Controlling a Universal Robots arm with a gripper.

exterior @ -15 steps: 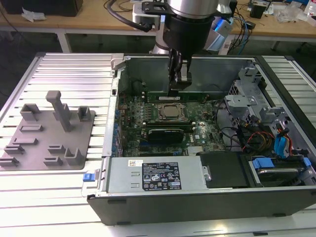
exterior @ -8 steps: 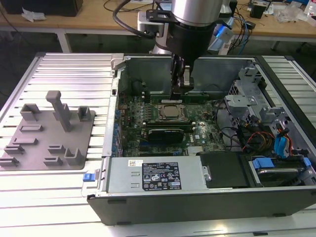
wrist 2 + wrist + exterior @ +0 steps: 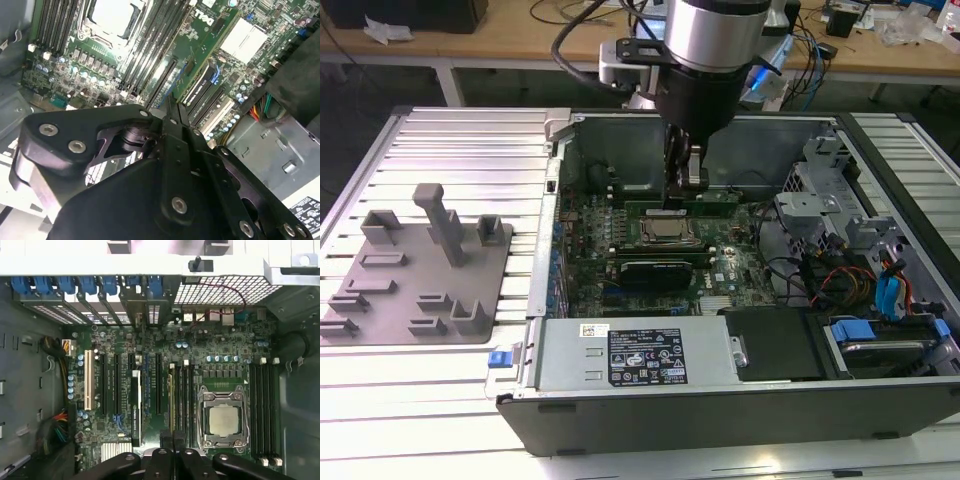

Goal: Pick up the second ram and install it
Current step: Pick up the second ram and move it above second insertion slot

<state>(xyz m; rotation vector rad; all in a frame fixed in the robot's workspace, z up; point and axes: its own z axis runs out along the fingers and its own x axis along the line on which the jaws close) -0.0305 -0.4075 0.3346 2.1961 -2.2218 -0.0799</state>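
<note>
In the exterior view, the gripper (image 3: pixel 683 192) is seen lowered into the open computer case (image 3: pixel 650 410), its jaws clenched on the second ram (image 3: pixel 716 197), which is held level just beside the processor socket (image 3: pixel 668 232). In the second wrist view, the jaws are seen drawn together above the motherboard (image 3: pixel 200 45). In the first wrist view, the second ram (image 3: pixel 170 400) is seen edge-on at the slots next to the socket, one end between the jaws.
</note>
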